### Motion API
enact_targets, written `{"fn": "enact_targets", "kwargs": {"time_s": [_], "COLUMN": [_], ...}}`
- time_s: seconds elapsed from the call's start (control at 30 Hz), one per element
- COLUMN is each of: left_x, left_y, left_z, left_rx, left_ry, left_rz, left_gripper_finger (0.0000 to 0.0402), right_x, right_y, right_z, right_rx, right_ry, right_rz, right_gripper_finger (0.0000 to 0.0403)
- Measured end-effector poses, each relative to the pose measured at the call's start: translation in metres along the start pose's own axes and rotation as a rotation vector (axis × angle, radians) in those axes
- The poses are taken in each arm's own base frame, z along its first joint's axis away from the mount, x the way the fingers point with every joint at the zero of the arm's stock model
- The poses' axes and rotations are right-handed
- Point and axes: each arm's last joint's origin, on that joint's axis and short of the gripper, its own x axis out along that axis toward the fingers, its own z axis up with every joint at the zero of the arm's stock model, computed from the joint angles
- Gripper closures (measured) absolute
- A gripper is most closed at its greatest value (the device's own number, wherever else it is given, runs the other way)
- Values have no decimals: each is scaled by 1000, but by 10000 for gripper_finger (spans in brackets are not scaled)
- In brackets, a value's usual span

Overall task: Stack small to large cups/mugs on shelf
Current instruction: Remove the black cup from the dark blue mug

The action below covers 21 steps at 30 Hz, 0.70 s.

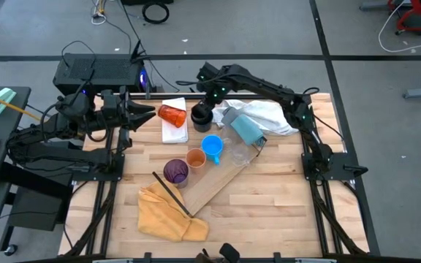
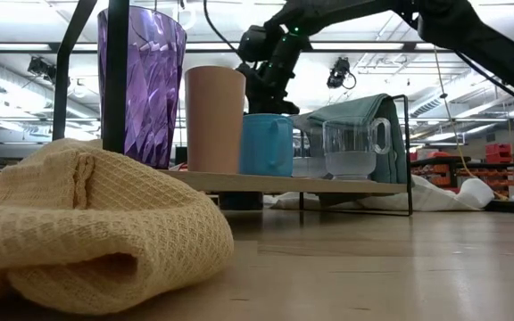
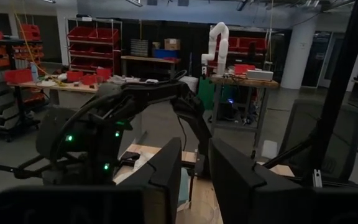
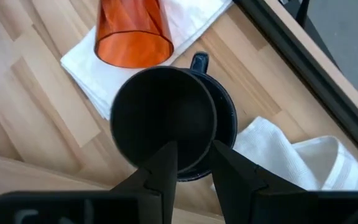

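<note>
Right gripper (image 4: 188, 163) straddles the smooth black mug's (image 4: 160, 115) round rim, at our table's twelve o'clock, beside the ribbed orange tumbler (image 4: 132, 31). Left gripper (image 1: 148, 112) waits at ten o'clock; its grip is empty.

Purple cup (image 1: 175, 171) showing translucent violet, faceted diamond pattern. Orange cup (image 1: 196, 158) showing matte peach-tan. Blue mug (image 1: 212, 147) showing bright sky blue. Clear mug (image 1: 240, 153) showing colourless glass. Tumbler (image 1: 172, 115) glowing translucent red-orange, lying on white pad (image 1: 175, 130). Black cup (image 4: 163, 121) showing matte black inside dark bluish mug (image 4: 224, 118). Shelf (image 1: 221, 183) showing pale plain wood. Table (image 1: 283, 204) showing light wood strips. Yellow cloth (image 1: 168, 213) showing mustard waffle weave. White cloth (image 1: 269, 113) lying crumpled. Folded cloth showing blue-green.
</note>
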Motion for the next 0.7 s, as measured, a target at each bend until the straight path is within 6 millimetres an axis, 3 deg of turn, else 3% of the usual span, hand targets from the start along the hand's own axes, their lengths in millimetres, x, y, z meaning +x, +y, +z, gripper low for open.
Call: {"fn": "enact_targets", "kwargs": {"time_s": [0.7], "left_x": [0], "left_y": [0], "left_z": [0], "left_rx": [-1], "left_ry": [2], "left_rz": [0], "left_gripper_finger": [305], "right_x": [23], "right_y": [-1], "right_z": [0], "right_rx": [16], "right_ry": [-4], "right_rz": [3], "right_gripper_finger": [300]}}
